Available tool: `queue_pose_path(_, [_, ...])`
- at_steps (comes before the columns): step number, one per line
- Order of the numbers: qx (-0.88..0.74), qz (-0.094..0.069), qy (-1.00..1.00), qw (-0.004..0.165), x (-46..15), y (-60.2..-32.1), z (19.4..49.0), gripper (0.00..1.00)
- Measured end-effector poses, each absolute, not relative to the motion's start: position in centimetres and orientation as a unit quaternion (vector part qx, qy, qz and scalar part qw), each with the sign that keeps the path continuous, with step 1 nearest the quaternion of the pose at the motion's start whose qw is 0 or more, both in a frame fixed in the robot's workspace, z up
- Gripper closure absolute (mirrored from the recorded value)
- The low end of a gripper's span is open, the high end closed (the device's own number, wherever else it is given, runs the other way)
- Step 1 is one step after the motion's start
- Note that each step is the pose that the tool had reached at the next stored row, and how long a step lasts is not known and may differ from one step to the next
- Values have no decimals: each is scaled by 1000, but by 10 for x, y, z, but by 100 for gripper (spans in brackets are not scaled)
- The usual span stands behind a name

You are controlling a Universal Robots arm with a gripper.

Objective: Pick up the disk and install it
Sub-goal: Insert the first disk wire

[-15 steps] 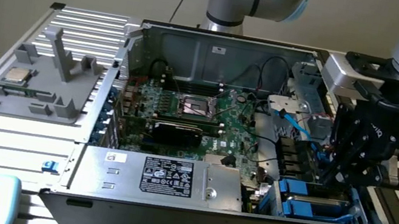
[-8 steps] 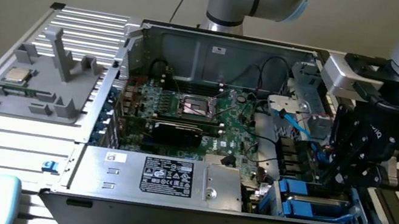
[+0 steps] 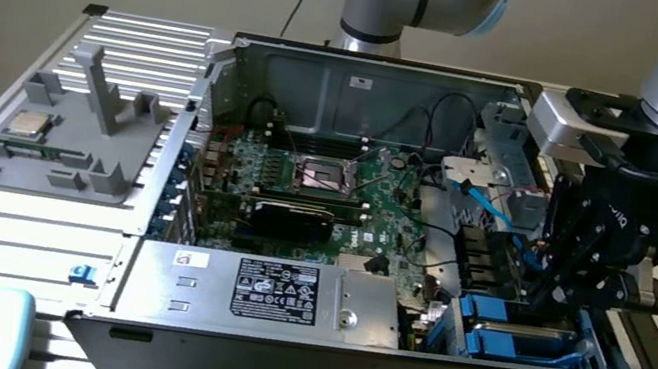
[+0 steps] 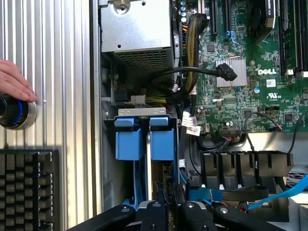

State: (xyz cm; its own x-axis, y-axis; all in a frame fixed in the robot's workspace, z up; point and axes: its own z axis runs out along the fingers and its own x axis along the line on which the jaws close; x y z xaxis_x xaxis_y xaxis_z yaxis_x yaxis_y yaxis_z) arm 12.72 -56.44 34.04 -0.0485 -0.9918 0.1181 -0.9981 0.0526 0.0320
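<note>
The disk (image 3: 516, 341) lies in the drive bay at the near corner of the open computer case, on the exterior view's right. Its bright blue carrier (image 4: 162, 144) shows, along with a strip of silver body; the rest is hidden by the bay. My gripper (image 3: 542, 301) reaches straight down into that bay from above. In the wrist view my gripper (image 4: 167, 197) has its black fingers (image 4: 158, 204) close together, with the end of the blue carrier ahead of them.
The motherboard (image 3: 329, 185) and power supply (image 3: 270, 291) fill the case, with black and blue cables (image 4: 192, 77) beside the bay. A grey fixture (image 3: 66, 138) holding a small square chip (image 3: 31, 124) stands outside. A hand (image 4: 14, 82) rests by a round knob, above a keyboard (image 4: 26, 192).
</note>
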Motion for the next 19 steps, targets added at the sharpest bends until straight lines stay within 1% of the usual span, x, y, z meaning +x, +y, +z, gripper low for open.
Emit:
queue_pose_path(11, [688, 29, -723, 54, 127, -564, 340, 84])
queue_pose_path(17, [687, 31, -723, 56, 127, -562, 340, 84])
queue_pose_path(19, [687, 35, -723, 59, 127, -558, 340, 84])
